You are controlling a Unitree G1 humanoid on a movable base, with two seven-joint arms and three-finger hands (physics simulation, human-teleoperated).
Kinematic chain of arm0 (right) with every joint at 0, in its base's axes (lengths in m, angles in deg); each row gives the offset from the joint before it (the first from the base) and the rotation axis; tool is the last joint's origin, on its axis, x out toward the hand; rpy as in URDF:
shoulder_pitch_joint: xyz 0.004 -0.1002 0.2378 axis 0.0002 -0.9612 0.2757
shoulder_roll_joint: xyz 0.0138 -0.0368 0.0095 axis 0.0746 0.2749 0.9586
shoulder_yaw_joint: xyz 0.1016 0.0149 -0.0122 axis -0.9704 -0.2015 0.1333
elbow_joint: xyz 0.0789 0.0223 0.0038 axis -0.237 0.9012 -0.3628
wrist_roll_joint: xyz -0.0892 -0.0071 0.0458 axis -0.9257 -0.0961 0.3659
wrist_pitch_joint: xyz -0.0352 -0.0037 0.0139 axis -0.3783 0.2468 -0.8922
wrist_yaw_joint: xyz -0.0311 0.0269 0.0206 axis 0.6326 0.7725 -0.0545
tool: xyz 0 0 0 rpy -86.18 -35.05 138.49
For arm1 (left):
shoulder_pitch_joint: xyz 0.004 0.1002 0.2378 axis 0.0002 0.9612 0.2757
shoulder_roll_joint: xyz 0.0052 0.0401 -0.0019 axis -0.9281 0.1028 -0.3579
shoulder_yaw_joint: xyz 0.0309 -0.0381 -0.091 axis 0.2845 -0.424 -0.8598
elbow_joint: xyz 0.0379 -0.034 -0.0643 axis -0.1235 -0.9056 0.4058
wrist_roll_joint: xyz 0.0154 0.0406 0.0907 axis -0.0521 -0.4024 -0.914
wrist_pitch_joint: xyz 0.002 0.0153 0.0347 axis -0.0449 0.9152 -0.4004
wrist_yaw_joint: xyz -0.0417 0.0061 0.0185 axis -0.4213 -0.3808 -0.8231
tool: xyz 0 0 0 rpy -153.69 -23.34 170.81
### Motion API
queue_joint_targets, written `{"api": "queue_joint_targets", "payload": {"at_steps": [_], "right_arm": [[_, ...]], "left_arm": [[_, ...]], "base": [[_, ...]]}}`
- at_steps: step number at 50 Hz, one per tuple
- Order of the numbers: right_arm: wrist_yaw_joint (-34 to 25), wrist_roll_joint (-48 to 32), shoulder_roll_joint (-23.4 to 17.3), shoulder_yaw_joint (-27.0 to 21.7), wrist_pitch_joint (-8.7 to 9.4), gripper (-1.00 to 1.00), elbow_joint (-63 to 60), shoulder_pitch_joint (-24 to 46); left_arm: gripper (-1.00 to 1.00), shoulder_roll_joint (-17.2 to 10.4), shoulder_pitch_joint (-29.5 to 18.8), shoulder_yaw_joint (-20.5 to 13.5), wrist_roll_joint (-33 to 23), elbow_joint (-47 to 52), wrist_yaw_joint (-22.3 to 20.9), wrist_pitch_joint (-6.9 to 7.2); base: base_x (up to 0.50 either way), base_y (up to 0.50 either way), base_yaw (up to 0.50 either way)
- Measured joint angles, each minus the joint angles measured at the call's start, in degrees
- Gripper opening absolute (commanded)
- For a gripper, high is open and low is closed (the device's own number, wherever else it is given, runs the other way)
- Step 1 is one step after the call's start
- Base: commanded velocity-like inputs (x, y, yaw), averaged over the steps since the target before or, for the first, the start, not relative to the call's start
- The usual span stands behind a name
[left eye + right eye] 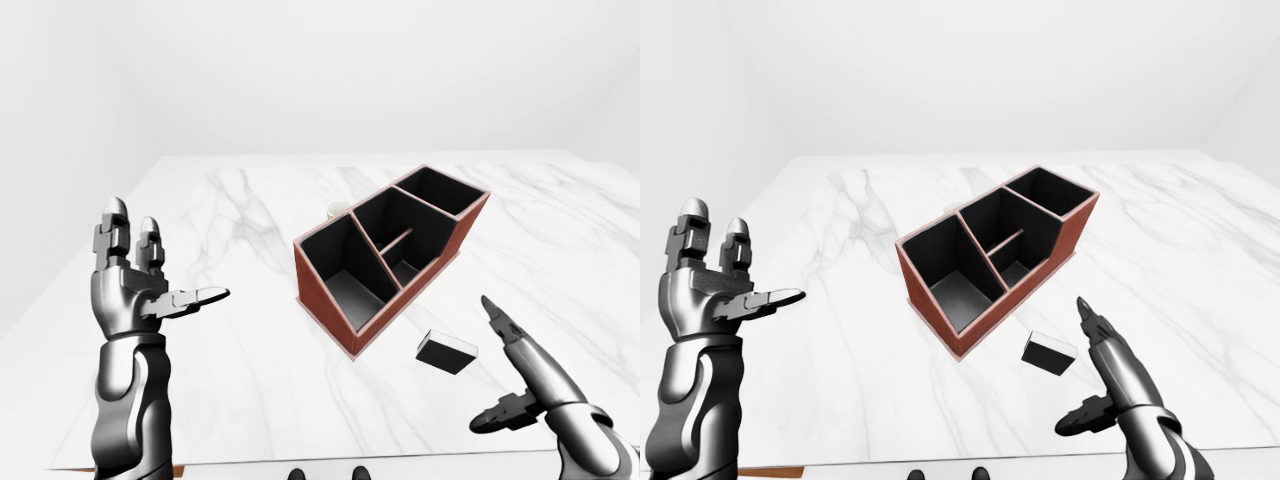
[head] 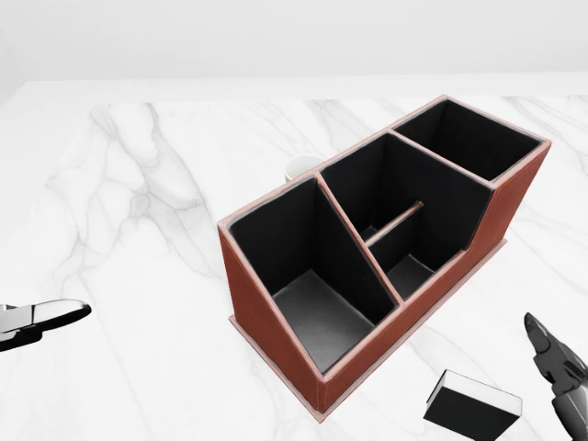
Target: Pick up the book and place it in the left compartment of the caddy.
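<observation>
**A:** Which hand is nearer the book?

**B:** The right hand (image 1: 520, 375), clearly. It hangs low at the right of the left-eye view, fingers spread and gripping nothing, a long finger pointing up the bench. The book (image 1: 446, 351) lies flat on the bench (image 1: 250, 340) just down and left of that fingertip, not touching it.

**A:** And the book's long axis?

**B:** It runs roughly left to right in that view, dipping a little to the right, a pale edge turned toward the camera. I'd judge the hand must close across the short side.

**A:** The left hand?

**B:** The left hand (image 1: 135, 285) is raised and open at the far left, well apart from the book.

**A:** The caddy?

**B:** The caddy (image 2: 276, 303) stands just beyond the book, its left compartment (image 2: 317, 312) empty, nearest of its compartments to the camera.
</observation>
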Motion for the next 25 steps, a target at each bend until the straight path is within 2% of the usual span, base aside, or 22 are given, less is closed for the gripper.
{"api": "queue_joint_targets", "payload": {"at_steps": [25], "right_arm": [[0.00,-0.61,-3.35,-1.48,0.00,1.00,6.18,2.60]], "left_arm": [[1.00,0.03,0.09,-0.02,-0.13,0.00,-0.01,0.00]], "base": [[0.00,0.00,0.00]]}}
